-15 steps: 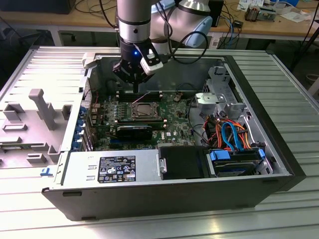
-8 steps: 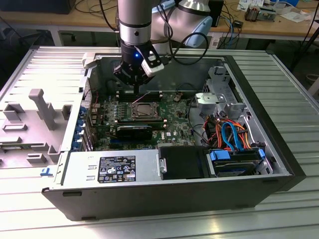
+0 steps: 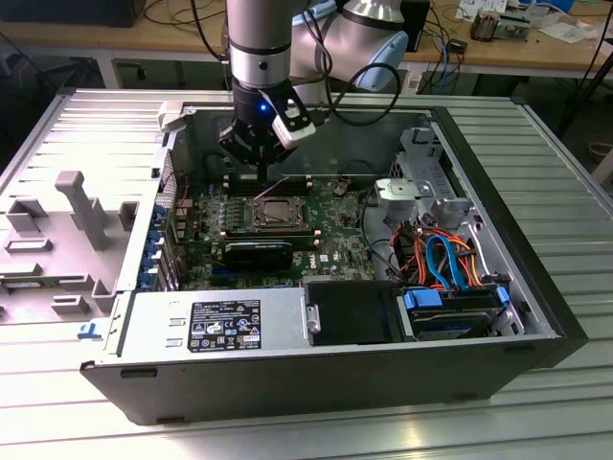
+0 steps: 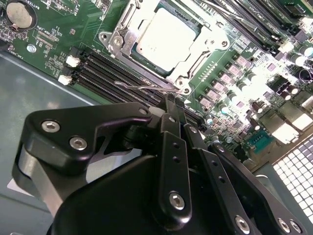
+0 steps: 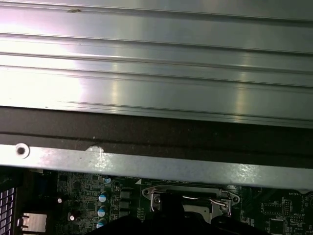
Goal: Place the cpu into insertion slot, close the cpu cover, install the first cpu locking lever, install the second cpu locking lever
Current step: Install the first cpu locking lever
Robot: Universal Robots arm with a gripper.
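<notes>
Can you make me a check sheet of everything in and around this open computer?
Surface: ribbed metal table bearing the open computer case.
Job's things: cpu sits in the insertion slot; cpu cover lies closed around it; a thin wire lever runs beside the socket.
Clutter: grey plastic parts at the exterior view's left.
Grippers: gripper hangs just above the lever, fingers together, holding nothing.
Cables: orange and blue cables at the exterior view's right, inside the case.
Surroundings: workbench with wires behind.
</notes>
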